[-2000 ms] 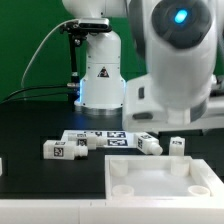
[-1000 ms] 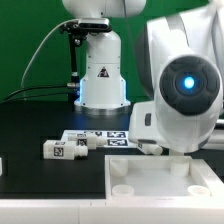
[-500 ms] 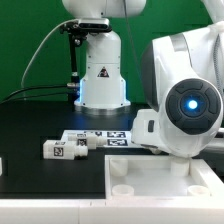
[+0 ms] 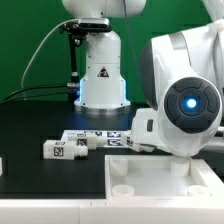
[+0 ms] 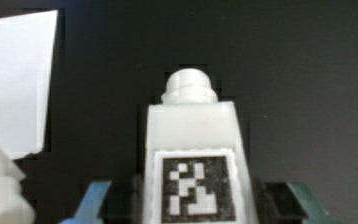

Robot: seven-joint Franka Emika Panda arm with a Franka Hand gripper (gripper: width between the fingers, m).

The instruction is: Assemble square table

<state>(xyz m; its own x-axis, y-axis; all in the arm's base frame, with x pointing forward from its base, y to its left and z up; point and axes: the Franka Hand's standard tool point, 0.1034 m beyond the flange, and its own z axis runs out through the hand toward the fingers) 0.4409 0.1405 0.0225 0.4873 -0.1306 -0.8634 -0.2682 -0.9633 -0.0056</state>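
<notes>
Dropped low since two seconds ago, the gripper [image 5: 190, 208] straddles a leg [image 5: 194, 130], jaws clenched.

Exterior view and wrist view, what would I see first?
The big white robot arm with its glowing blue light fills the exterior view's right, above the white tray. In the wrist view, a white leg with a black-and-white tag sits between the fingers of the closed gripper.

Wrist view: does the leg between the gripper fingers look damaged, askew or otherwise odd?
Nothing stands out. The leg stands upright on the black table, lined up inside the closed gripper, its tag and tip whole.
</notes>
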